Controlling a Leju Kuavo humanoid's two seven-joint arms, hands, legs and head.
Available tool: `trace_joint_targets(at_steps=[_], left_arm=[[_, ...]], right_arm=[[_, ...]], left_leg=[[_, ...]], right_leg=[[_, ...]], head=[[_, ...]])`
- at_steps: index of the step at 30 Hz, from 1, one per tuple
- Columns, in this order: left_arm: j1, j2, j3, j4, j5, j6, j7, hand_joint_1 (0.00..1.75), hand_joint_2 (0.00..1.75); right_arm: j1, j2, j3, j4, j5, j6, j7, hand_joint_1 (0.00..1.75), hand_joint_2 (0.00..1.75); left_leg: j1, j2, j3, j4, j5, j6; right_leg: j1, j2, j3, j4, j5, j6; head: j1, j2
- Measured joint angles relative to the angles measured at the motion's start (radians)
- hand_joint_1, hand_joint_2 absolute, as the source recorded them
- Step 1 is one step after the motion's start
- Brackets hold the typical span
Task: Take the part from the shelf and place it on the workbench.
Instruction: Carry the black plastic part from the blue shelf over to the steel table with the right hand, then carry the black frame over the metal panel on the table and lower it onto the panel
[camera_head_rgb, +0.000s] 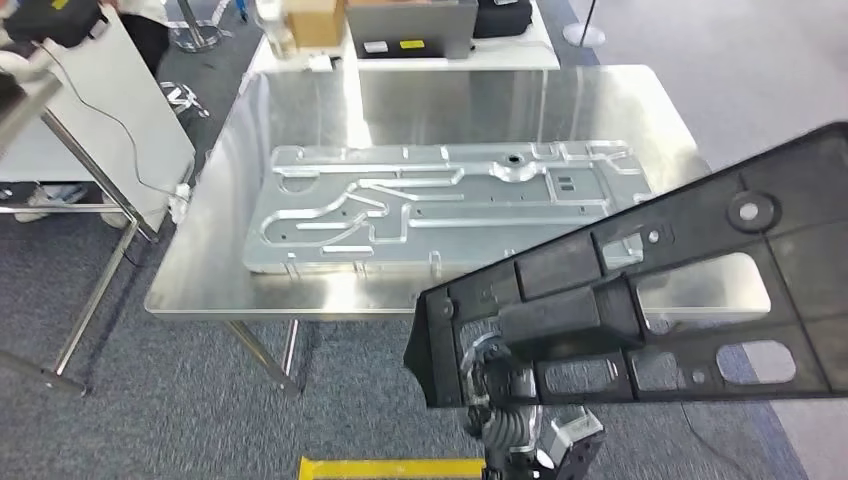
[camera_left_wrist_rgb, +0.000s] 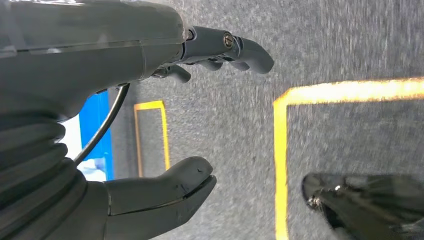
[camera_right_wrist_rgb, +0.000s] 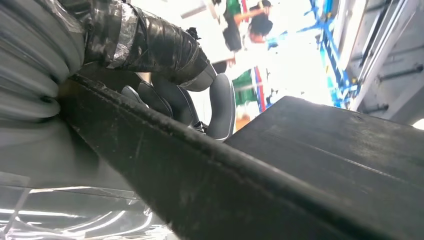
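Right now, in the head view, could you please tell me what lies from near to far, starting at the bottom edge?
Yellow floor marking → black part held by the right robot hand → silver workbench → machined aluminium plate → cardboard box.

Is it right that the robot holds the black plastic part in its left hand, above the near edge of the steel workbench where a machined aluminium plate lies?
Not quite: the right hand holds the black part, as the right wrist view shows. The left hand hangs open over the carpet. The rest stands: the aluminium plate lies on the workbench.
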Motion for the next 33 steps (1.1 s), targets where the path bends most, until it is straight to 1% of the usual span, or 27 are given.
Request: trace_joint_targets(at_steps=[1, 2, 4, 5, 6, 8, 10, 11, 13, 14, 15, 16, 17, 18, 19, 20, 21, 22, 23, 25, 26, 27, 28, 30, 31, 32, 33], left_arm=[[0.002, 0.000, 0.001, 0.000, 0.000, -0.001, 0.000, 0.00, 1.75], [0.004, 0.001, 0.001, 0.000, 0.001, -0.001, 0.001, 0.00, 1.75], [0.006, 0.004, 0.002, 0.000, 0.002, -0.002, 0.002, 0.00, 1.75], [0.006, 0.005, 0.003, 0.000, 0.002, -0.003, 0.002, 0.00, 1.75], [0.005, 0.006, 0.004, 0.000, 0.003, -0.003, 0.002, 0.00, 1.75], [0.005, 0.007, 0.006, 0.000, 0.003, -0.004, 0.001, 0.00, 1.75], [0.007, 0.007, 0.008, 0.000, -0.002, -0.004, 0.000, 0.00, 1.75], [0.007, 0.007, 0.009, 0.000, -0.007, -0.004, -0.002, 0.00, 1.75], [0.006, 0.007, 0.009, 0.000, -0.017, -0.004, -0.006, 0.00, 1.75], [0.005, 0.007, 0.009, 0.000, -0.022, -0.004, -0.007, 0.00, 1.75], [0.006, 0.007, 0.009, 0.000, -0.027, -0.006, -0.008, 0.00, 1.75], [0.006, 0.008, 0.009, 0.000, -0.034, -0.009, -0.009, 0.00, 1.75], [0.005, 0.008, 0.008, 0.000, -0.042, -0.012, -0.009, 0.00, 1.75], [0.005, 0.008, 0.007, 0.000, -0.049, -0.016, -0.009, 0.00, 1.75], [0.005, 0.008, 0.005, 0.000, -0.056, -0.019, -0.009, 0.00, 1.75], [0.004, 0.008, 0.004, 0.000, -0.061, -0.022, -0.009, 0.00, 1.75], [0.003, 0.009, 0.003, 0.000, -0.064, -0.024, -0.009, 0.00, 1.75], [0.002, 0.009, 0.002, 0.000, -0.066, -0.025, -0.009, 0.00, 1.75], [0.001, 0.009, 0.001, 0.000, -0.069, -0.026, -0.009, 0.00, 1.75], [-0.003, 0.011, -0.001, 0.000, -0.078, -0.030, -0.010, 0.00, 1.75], [-0.005, 0.012, -0.003, 0.000, -0.084, -0.033, -0.011, 0.00, 1.75], [-0.008, 0.014, -0.005, 0.000, -0.089, -0.036, -0.011, 0.00, 1.75], [-0.009, 0.015, -0.007, 0.000, -0.095, -0.040, -0.012, 0.00, 1.75], [-0.012, 0.017, -0.013, 0.000, -0.104, -0.047, -0.014, 0.00, 1.75], [-0.012, 0.018, -0.016, 0.000, -0.107, -0.050, -0.014, 0.00, 1.75], [-0.012, 0.019, -0.020, 0.000, -0.109, -0.052, -0.015, 0.00, 1.75], [-0.012, 0.021, -0.023, 0.000, -0.110, -0.054, -0.015, 0.00, 1.75]], right_arm=[[-0.002, 0.000, 0.001, 0.003, 0.005, -0.007, 0.000, 1.75, 1.75], [-0.004, 0.000, 0.002, 0.007, 0.012, -0.015, 0.001, 1.75, 1.75], [-0.008, 0.000, 0.006, 0.013, 0.041, -0.046, 0.009, 1.75, 1.75], [-0.010, 0.000, 0.008, 0.016, 0.074, -0.077, 0.023, 1.75, 1.75], [-0.012, 0.000, 0.009, 0.019, 0.128, -0.123, 0.044, 1.75, 1.75], [-0.017, 0.000, 0.011, 0.026, 0.303, -0.251, 0.110, 1.75, 1.75], [-0.024, 0.001, 0.006, 0.032, 0.539, -0.367, 0.197, 1.75, 1.75], [-0.028, 0.004, -0.004, 0.035, 0.669, -0.398, 0.238, 1.75, 1.75], [-0.037, 0.016, -0.043, 0.042, 0.893, -0.420, 0.295, 1.75, 1.75], [-0.042, 0.024, -0.067, 0.047, 0.968, -0.421, 0.309, 1.75, 1.75], [-0.046, 0.029, -0.090, 0.053, 1.017, -0.421, 0.320, 1.75, 1.75], [-0.051, 0.032, -0.112, 0.062, 1.058, -0.421, 0.335, 1.75, 1.75], [-0.060, 0.033, -0.135, 0.072, 1.093, -0.421, 0.356, 1.75, 1.75], [-0.073, 0.032, -0.155, 0.083, 1.122, -0.421, 0.382, 1.75, 1.75], [-0.090, 0.031, -0.175, 0.093, 1.144, -0.422, 0.410, 1.75, 1.75], [-0.108, 0.029, -0.192, 0.103, 1.157, -0.422, 0.432, 1.75, 1.75], [-0.123, 0.028, -0.206, 0.111, 1.166, -0.422, 0.447, 1.75, 1.75], [-0.134, 0.026, -0.217, 0.118, 1.178, -0.422, 0.461, 1.75, 1.75], [-0.142, 0.023, -0.225, 0.126, 1.197, -0.422, 0.478, 1.75, 1.75], [-0.162, 0.013, -0.233, 0.141, 1.262, -0.422, 0.530, 1.75, 1.75], [-0.180, 0.004, -0.235, 0.153, 1.295, -0.421, 0.561, 1.75, 1.75], [-0.205, -0.008, -0.235, 0.168, 1.322, -0.420, 0.591, 1.75, 1.75], [-0.233, -0.024, -0.235, 0.187, 1.341, -0.418, 0.619, 1.75, 1.75], [-0.286, -0.059, -0.233, 0.230, 1.356, -0.408, 0.668, 1.75, 1.75], [-0.309, -0.077, -0.233, 0.250, 1.358, -0.402, 0.686, 1.75, 1.75], [-0.330, -0.095, -0.233, 0.270, 1.356, -0.395, 0.698, 1.75, 1.75], [-0.349, -0.111, -0.233, 0.289, 1.354, -0.389, 0.705, 1.75, 1.75]], left_leg=[[0.000, -0.001, -0.020, 0.016, 0.005, -0.001], [0.000, -0.001, -0.023, -0.005, 0.032, -0.002], [0.000, -0.002, 0.007, -0.122, 0.118, 0.001], [-0.002, -0.002, 0.019, -0.173, 0.138, 0.004], [-0.005, -0.003, 0.024, -0.204, 0.146, 0.010], [-0.010, -0.003, 0.018, -0.213, 0.147, 0.025], [-0.006, -0.001, 0.020, -0.218, 0.172, 0.039], [-0.003, 0.001, 0.021, -0.222, 0.178, 0.045], [0.001, 0.004, 0.021, -0.227, 0.184, 0.053], [0.001, 0.004, 0.019, -0.227, 0.185, 0.054], [0.001, 0.004, 0.018, -0.227, 0.185, 0.055], [0.001, 0.003, 0.018, -0.227, 0.185, 0.054], [0.001, 0.002, 0.018, -0.226, 0.184, 0.054], [0.001, 0.002, 0.020, -0.226, 0.183, 0.052], [0.001, 0.002, 0.023, -0.226, 0.181, 0.049], [-0.001, 0.002, 0.026, -0.227, 0.179, 0.046], [-0.002, 0.002, 0.027, -0.227, 0.177, 0.041], [-0.003, 0.002, 0.028, -0.228, 0.175, 0.036], [-0.004, 0.003, 0.028, -0.230, 0.175, 0.031], [-0.003, 0.003, 0.032, -0.233, 0.172, 0.020], [-0.003, 0.002, 0.029, -0.224, 0.164, 0.015], [-0.002, 0.001, 0.017, -0.195, 0.146, 0.012], [-0.001, -0.001, -0.008, -0.145, 0.120, 0.010], [-0.002, -0.001, -0.081, -0.011, 0.066, 0.008], [-0.002, -0.001, -0.110, 0.036, 0.057, 0.007], [-0.002, -0.001, -0.123, 0.048, 0.069, 0.008], [-0.002, -0.001, -0.117, 0.020, 0.100, 0.011]], right_leg=[[0.001, 0.008, 0.001, 0.001, -0.001, 0.000], [0.001, 0.014, 0.002, 0.002, -0.003, 0.001], [0.001, 0.021, 0.004, 0.008, -0.008, 0.007], [0.001, 0.023, 0.003, 0.013, -0.010, 0.012], [0.002, 0.023, 0.001, 0.016, -0.012, 0.017], [0.003, 0.023, -0.001, 0.019, -0.014, 0.030], [0.005, 0.022, -0.002, 0.022, -0.018, 0.041], [0.004, 0.020, -0.008, 0.038, -0.031, 0.046], [0.000, 0.012, -0.049, 0.129, -0.087, 0.056], [-0.002, 0.009, -0.081, 0.197, -0.121, 0.061], [-0.005, 0.007, -0.109, 0.257, -0.144, 0.064], [-0.006, 0.006, -0.127, 0.290, -0.148, 0.067], [-0.008, 0.005, -0.126, 0.286, -0.133, 0.067], [-0.009, 0.004, -0.107, 0.242, -0.101, 0.066], [-0.008, 0.002, -0.073, 0.167, -0.062, 0.063], [-0.005, 0.000, -0.040, 0.098, -0.035, 0.058], [-0.002, -0.001, -0.015, 0.045, -0.017, 0.053], [0.002, -0.001, -0.003, 0.016, -0.012, 0.048], [0.005, 0.000, -0.002, 0.012, -0.016, 0.044], [0.003, 0.003, 0.000, 0.004, -0.013, 0.034], [0.001, 0.004, 0.004, -0.001, -0.011, 0.027], [-0.002, 0.004, 0.007, -0.007, -0.009, 0.021], [-0.003, 0.004, 0.009, -0.010, -0.009, 0.015], [0.000, 0.004, 0.009, -0.010, -0.010, 0.009], [0.002, 0.004, 0.010, -0.009, -0.011, 0.008], [0.004, 0.005, 0.011, -0.008, -0.013, 0.007], [0.005, 0.007, 0.013, -0.007, -0.015, 0.008]], head=[[0.000, 0.000], [0.000, 0.000], [0.000, 0.000], [0.000, 0.000], [0.000, 0.000], [0.000, 0.000], [0.000, 0.000], [0.000, 0.000], [0.001, 0.000], [0.001, 0.000], [0.001, 0.000], [0.001, 0.000], [0.001, 0.000], [0.001, 0.000], [0.001, 0.000], [0.001, 0.000], [0.001, 0.000], [0.001, 0.000], [0.000, 0.000], [0.000, 0.000], [0.000, 0.000], [0.000, 0.000], [0.000, 0.000], [0.000, 0.000], [0.000, 0.000], [0.000, 0.000], [0.000, 0.000]])
